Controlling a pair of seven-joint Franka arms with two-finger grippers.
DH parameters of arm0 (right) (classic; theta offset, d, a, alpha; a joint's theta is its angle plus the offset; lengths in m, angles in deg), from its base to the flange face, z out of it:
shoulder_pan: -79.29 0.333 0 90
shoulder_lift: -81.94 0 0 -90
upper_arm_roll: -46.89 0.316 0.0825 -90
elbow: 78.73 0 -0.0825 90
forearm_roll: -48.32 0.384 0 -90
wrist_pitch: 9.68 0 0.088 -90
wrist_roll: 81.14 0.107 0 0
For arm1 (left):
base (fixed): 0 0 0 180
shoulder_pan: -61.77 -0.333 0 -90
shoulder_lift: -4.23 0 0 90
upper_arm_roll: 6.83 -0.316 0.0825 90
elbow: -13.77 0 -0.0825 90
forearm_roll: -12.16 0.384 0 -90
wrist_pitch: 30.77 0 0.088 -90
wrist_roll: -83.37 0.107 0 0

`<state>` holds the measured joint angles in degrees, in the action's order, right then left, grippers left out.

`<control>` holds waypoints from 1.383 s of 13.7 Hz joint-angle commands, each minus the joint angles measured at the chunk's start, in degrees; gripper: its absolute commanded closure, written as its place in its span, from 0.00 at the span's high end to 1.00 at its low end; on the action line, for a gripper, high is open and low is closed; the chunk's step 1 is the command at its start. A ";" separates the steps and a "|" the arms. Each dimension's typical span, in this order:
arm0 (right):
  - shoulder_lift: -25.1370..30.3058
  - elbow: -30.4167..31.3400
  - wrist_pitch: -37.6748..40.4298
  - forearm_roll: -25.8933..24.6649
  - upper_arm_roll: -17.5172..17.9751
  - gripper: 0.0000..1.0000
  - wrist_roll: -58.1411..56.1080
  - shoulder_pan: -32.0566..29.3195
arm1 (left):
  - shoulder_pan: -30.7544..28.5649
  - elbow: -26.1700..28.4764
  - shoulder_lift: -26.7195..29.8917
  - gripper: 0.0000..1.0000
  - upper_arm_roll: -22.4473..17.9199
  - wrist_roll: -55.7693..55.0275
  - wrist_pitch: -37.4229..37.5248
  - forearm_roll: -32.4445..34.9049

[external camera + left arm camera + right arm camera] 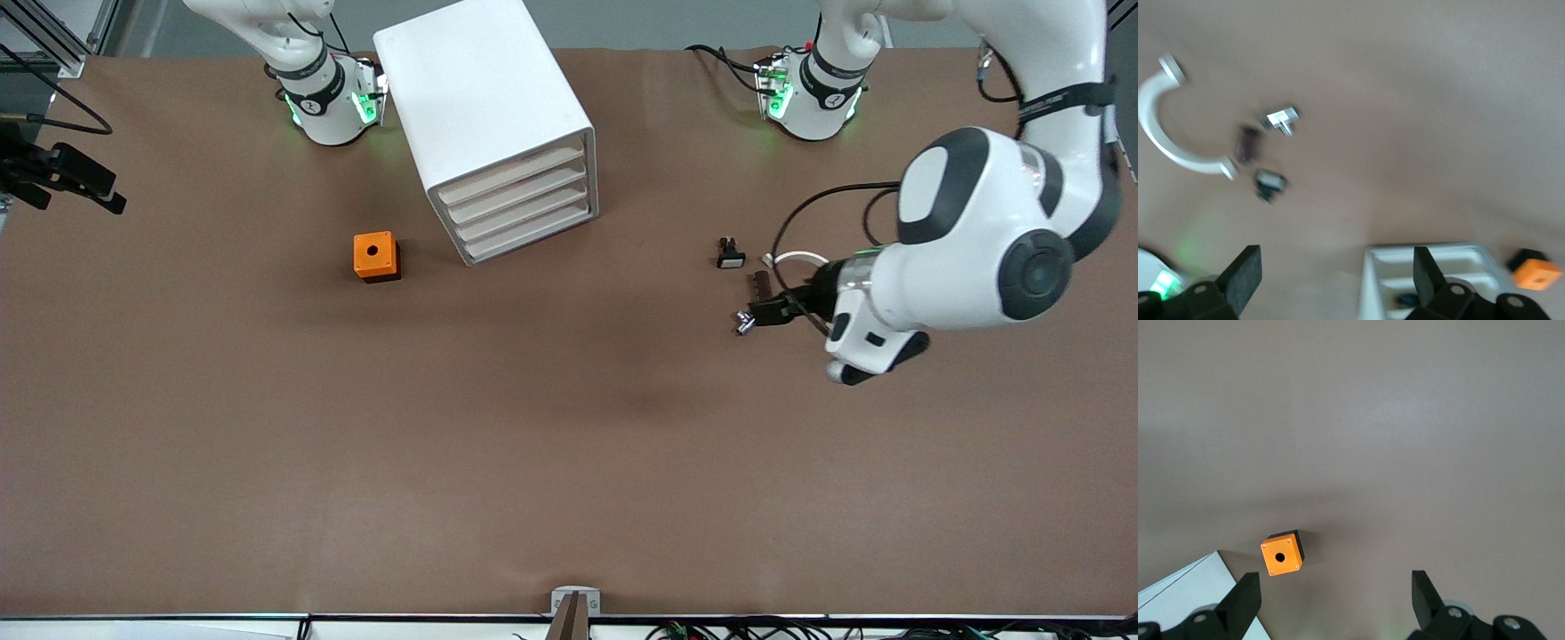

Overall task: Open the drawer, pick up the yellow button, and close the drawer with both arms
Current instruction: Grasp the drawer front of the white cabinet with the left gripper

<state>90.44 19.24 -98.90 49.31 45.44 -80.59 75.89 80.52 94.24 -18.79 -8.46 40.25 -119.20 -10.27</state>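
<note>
Button: not visible, presumably inside shut drawer unit (pixel 498 124). Left gripper (pixel 1331 280) over small parts, fingers apart, empty; right gripper (pixel 1331 600) likewise, waiting.

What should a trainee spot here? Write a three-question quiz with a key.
1. True or false: a drawer of the white drawer unit is pulled out.
2. The orange cube lies: A on the unit; B on the table beside the unit; C in a gripper.
3. Fill in: the left gripper, over the small parts, and the right gripper, over the table near the cube, both have fingers ___.
Key: 1 false; 2 B; 3 open.
</note>
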 commanded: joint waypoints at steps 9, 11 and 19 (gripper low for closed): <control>1.35 1.08 0.01 -0.55 0.48 1.00 -0.81 -0.73 | 5.42 -3.92 -13.97 1.00 3.64 -59.40 1.86 -19.66; 1.35 1.08 0.01 -0.55 0.48 1.00 -0.81 -0.73 | 4.98 -3.92 -17.22 1.00 6.72 -68.54 1.86 -20.88; 1.35 1.08 0.27 -0.55 0.48 1.00 -0.81 -0.73 | 5.24 -3.83 -25.06 0.99 9.28 -87.38 12.31 -33.52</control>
<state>90.46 19.33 -98.76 49.28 45.45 -80.61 75.89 86.21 92.07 -42.13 0.32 -42.99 -109.91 -40.17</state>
